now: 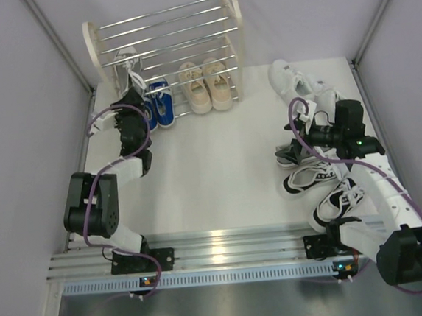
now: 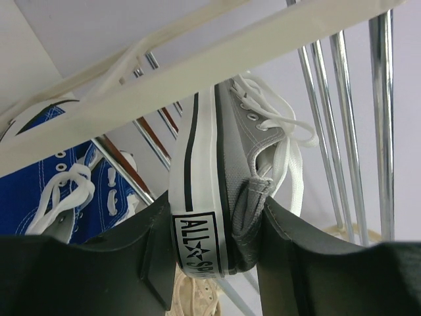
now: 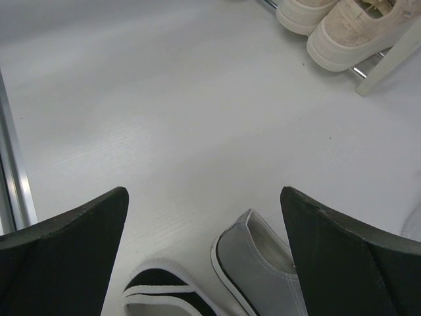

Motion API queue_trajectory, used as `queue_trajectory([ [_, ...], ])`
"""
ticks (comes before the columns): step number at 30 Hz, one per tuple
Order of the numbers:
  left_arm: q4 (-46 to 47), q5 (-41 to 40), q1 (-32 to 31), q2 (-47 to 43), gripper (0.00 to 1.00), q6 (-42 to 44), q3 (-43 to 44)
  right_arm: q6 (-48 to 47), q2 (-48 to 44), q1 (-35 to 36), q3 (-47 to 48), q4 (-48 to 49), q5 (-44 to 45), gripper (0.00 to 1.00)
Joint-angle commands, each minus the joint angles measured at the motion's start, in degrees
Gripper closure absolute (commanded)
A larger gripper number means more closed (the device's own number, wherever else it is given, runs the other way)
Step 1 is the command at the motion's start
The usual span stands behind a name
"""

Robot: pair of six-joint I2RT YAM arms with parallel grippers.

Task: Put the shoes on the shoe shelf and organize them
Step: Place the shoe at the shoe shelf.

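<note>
Pinching a grey sneaker (image 2: 240,138) by its heel, the left claw (image 2: 214,224) holds it at the shoe shelf's (image 1: 232,38) left end — while the right claw (image 3: 204,197), spread wide, hangs over another grey shoe (image 3: 256,263) on the desk (image 3: 164,118), right of that shelf.

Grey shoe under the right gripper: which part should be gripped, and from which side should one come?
Take the grey shoe across its heel, from above. It stands on its sole, heel opening up, under the open right gripper. A black-and-white shoe lies close on one side, so a sideways approach looks crowded.
</note>
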Motion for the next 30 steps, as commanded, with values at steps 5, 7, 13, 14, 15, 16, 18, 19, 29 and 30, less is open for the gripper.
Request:
queue_trajectory([
  [5,11.0,-4.4,0.6,1.5,1.00,-3.3,3.8,-1.0,-1.4,-0.8,-0.3,2.2,-1.7,0.01],
  [7,9.7,-5.3,0.6,1.5,1.00,-4.2,3.8,-0.9,-1.5,-1.1,-0.4,2.4,-1.8,0.01],
  [13,5.8,-5.8,0.6,1.2,0.93,-5.0,4.0,-0.5,-1.9,-1.3,-0.7,2.9,-2.3,0.01],
  [14,4.9,-5.6,0.6,1.1,0.88,-5.5,4.3,-0.5,-1.9,-1.3,-0.7,2.9,-2.3,0.01],
  [15,3.1,-5.4,0.6,1.1,0.81,-6.2,4.6,-0.5,-2.0,-1.3,-0.7,2.9,-2.3,0.01],
  [16,2.2,-5.1,0.6,1.0,0.75,-6.7,4.8,-0.5,-2.1,-1.5,-0.7,3.0,-2.3,0.00],
  [18,-0.5,-4.9,0.6,0.9,0.59,-8.1,5.0,-0.4,-2.2,-1.7,-0.8,3.0,-2.3,0.01],
  [19,-1.2,-4.8,0.6,0.8,0.54,-8.7,4.9,-0.4,-2.2,-1.8,-0.9,3.0,-2.4,0.01],
  [29,-16.2,-5.0,0.9,-5.6,0.06,-13.0,5.0,0.1,-2.6,-2.5,-1.2,3.7,-2.7,0.00],
  [30,-18.6,-4.7,1.0,-6.5,0.02,-13.8,5.7,0.1,-2.7,-2.7,-1.3,3.7,-2.8,0.01],
])
